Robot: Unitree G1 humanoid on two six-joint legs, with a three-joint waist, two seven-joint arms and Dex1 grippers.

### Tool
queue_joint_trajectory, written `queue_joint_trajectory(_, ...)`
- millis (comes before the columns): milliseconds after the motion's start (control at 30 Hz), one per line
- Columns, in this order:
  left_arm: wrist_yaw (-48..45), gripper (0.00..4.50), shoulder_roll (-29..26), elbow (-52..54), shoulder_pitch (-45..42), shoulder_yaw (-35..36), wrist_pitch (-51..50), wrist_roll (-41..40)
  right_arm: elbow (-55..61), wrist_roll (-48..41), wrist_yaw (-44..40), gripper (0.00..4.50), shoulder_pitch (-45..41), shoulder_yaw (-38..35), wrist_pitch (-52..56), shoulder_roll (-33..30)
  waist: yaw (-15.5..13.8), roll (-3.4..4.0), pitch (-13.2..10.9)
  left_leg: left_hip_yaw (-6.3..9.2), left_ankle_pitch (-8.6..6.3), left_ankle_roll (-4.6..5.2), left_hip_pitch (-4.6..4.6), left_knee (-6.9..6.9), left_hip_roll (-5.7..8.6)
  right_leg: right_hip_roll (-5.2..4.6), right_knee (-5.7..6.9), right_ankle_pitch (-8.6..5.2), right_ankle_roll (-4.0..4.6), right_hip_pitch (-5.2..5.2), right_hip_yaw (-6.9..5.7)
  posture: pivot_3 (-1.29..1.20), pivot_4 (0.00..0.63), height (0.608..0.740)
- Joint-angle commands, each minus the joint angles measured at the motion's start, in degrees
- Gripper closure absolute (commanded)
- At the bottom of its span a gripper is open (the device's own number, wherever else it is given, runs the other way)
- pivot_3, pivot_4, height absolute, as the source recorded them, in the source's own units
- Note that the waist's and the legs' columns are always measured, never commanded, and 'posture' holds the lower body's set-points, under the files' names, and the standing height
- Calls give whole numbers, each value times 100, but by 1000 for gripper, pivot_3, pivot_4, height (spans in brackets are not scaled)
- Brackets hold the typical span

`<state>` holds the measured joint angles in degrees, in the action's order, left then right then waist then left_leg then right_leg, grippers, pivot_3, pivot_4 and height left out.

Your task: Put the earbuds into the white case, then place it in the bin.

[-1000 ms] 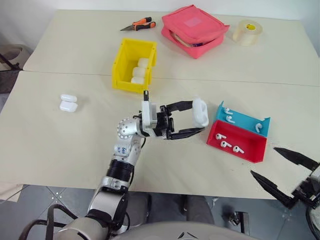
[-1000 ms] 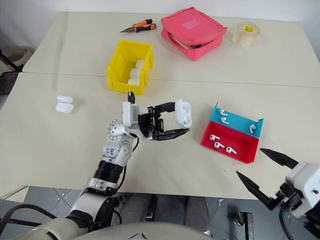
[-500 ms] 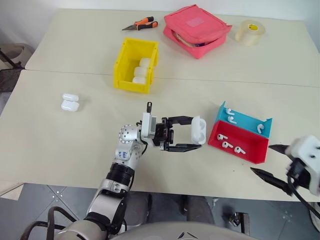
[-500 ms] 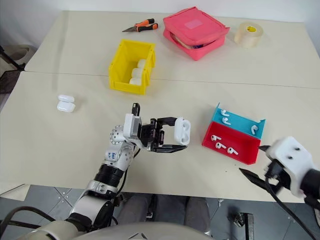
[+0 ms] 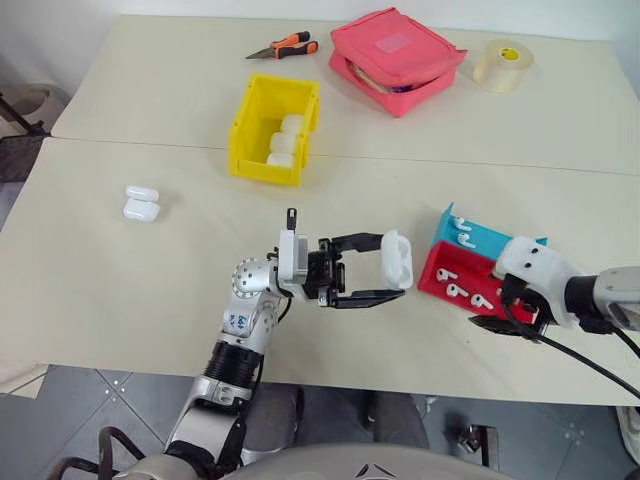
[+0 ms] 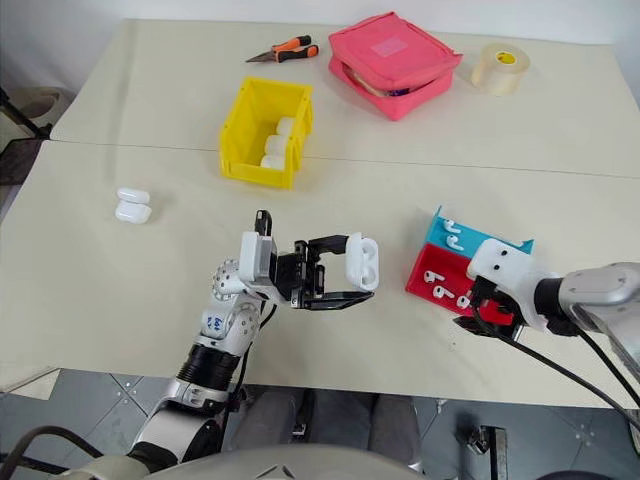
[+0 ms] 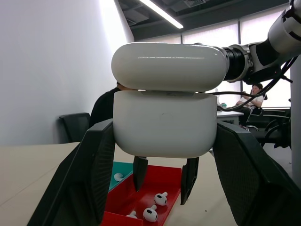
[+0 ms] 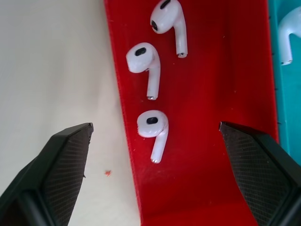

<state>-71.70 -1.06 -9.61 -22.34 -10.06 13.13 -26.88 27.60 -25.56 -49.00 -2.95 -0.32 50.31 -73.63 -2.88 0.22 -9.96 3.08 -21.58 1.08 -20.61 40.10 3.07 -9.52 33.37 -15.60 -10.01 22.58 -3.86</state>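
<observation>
Case, one, white, open (image 5: 139, 202): lying near the left edge of the surface, untouched.
Bin, yellow (image 5: 252, 110): toward the far edge, left of centre, with three white cases stacked inside.
Pliers, orange-handled (image 5: 278, 46): at the far edge.
Left gripper (image 5: 385, 276): clamped on the white case (image 5: 398, 259), held above the surface near its middle, lid open.
Pouch, pink (image 5: 396, 58), and tape roll (image 5: 502, 64): far right corner.
Blue tray (image 5: 478, 237) and red tray (image 5: 462, 272): side by side toward the right edge; earbuds (image 8: 153, 129) lie loose in both.
Right gripper (image 8: 155, 141): fingers well apart, poised over the red tray astride one earbud, not touching it.
Progress: early in this round. Case in hand; no earbud picked, none loaded, lid already open, binning yet to come.
</observation>
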Motion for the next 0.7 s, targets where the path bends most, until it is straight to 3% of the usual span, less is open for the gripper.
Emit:
queue_joint_trajectory(33, 37, 1738, 32, 170, -39, -34, 38, -81, -68, 204, -93, 1215, -177, 130, -106, 77, 3, 0, 0, 0, 0, 0, 0, 0, 0, 0, -1, 0, 0, 0, 0, 0, 150, 740)
queue_joint_trajectory(100, 36, 1738, 25, 139, -65, -18, 43, -85, -71, 271, -192, 1847, -220, 207, -178, 56, 6, 1, 0, 0, 0, 0, 0, -1, -1, 0, 0, 0, 0, 1, -1, 0, 150, 740)
queue_joint_trajectory(567, 42, 1738, -46, 153, -61, -1, 21, -103, -95, 633, -342, 1847, -317, 391, -306, 210, 11, 1, 1, -2, 0, 0, 1, 1, -2, 1, 2, 0, -1, 0, -1, 0, 150, 740)
queue_joint_trajectory(700, 42, 1738, -59, 138, -91, 8, 17, -104, -137, 702, -387, 2737, -382, 454, -332, 257, 14, 1, 1, -2, 0, 0, 2, 2, -2, 1, 2, 0, -1, 0, -1, 0, 150, 740)
